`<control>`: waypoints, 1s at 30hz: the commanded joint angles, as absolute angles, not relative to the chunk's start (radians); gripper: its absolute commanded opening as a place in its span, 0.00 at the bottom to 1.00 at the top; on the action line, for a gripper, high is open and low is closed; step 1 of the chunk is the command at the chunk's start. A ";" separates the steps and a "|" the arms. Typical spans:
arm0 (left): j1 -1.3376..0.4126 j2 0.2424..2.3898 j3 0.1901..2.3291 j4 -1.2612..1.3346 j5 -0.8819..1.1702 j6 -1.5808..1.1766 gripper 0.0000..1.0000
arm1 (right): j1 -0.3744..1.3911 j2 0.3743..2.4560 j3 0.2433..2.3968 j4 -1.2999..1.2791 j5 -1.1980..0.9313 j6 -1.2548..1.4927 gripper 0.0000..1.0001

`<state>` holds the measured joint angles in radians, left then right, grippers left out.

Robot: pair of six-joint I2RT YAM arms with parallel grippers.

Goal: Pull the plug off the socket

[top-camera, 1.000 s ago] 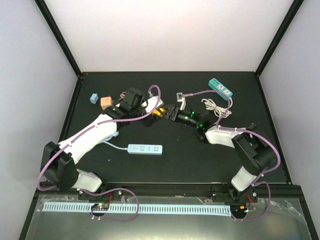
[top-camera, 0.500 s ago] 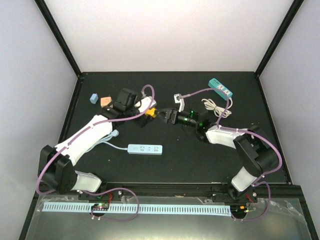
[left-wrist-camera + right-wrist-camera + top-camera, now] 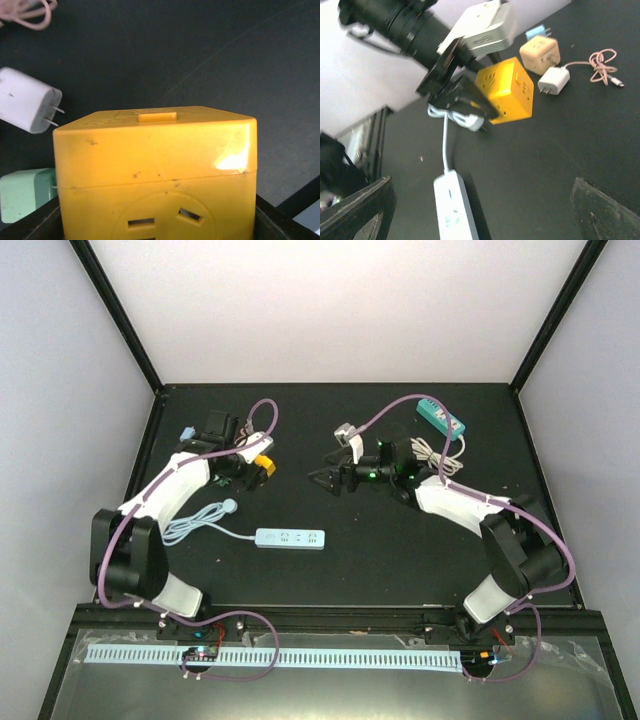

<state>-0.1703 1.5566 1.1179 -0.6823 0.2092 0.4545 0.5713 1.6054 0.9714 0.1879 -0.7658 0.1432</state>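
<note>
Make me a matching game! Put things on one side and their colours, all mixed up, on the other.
Things:
1. held cube socket
2. power strip in the middle
3. power strip at the far right
4. small charger plug

Colours:
A. white
B. teal
C. yellow
D. light blue

Pairs: 1-C, 2-D, 3-B, 4-A.

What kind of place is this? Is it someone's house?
Likely a robot lab booth, not a house. A left arm and right arm are bolted to a black table, plain white walls box it in, and a white power strip and teal power strip lie on it.
</note>
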 commanded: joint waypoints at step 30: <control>-0.093 1.804 1.322 -0.822 0.199 0.489 0.87 | 0.916 1.969 1.358 -0.470 -0.405 -0.580 0.92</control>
<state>-0.1047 1.8740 1.3029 -0.7940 0.1642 0.5003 0.8860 1.9209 1.2942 -0.4171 -0.4683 -0.5419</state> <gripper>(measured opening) 0.843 0.920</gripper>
